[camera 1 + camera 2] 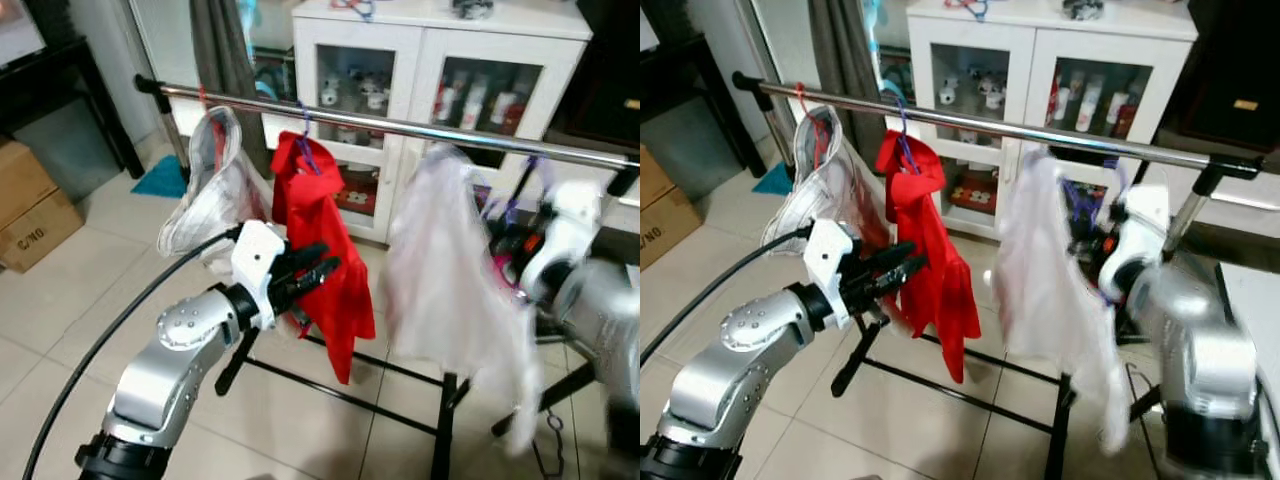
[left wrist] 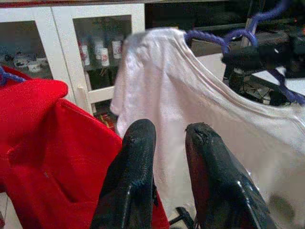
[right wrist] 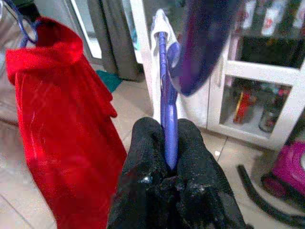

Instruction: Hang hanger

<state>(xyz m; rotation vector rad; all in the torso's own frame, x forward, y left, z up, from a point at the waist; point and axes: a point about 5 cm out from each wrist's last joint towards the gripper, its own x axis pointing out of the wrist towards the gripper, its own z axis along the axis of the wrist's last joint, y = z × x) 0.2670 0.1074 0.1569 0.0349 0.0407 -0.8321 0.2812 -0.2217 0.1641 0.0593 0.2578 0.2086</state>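
Three garments are up by a chrome rail [image 1: 400, 128] that crosses the room at a slant on a black folding frame [image 1: 350, 395], over pale floor tiles [image 1: 70, 330]. Behind it stands a white glass-door cabinet [image 1: 420, 70] stocked with bottles, a grey curtain [image 1: 225, 50] to one side, and a cardboard box [image 1: 30, 205] off at the robot's left near a dark table.

Along the rail from the left end: a whitish-grey garment on a red hanger, then a red garment [image 1: 320, 240] on a purple hook, then a white shirt [image 1: 455, 290] toward the right end.

Right gripper [image 3: 169, 143] is clamped on the purple hanger [image 3: 167, 95], pinching its thin bar between both black fingers [image 3: 143, 152]. That hanger carries the white shirt, just under the rail; whether its hook is over the rail I cannot tell.

Left gripper [image 1: 305, 275] sits in front of the red garment's lower half, fingers slightly apart and holding nothing.

Between the red garment and the white shirt there is a bare stretch of rail. Tiles on the near side of the frame lie open; the right end cap of the rail comes close to dark furniture.
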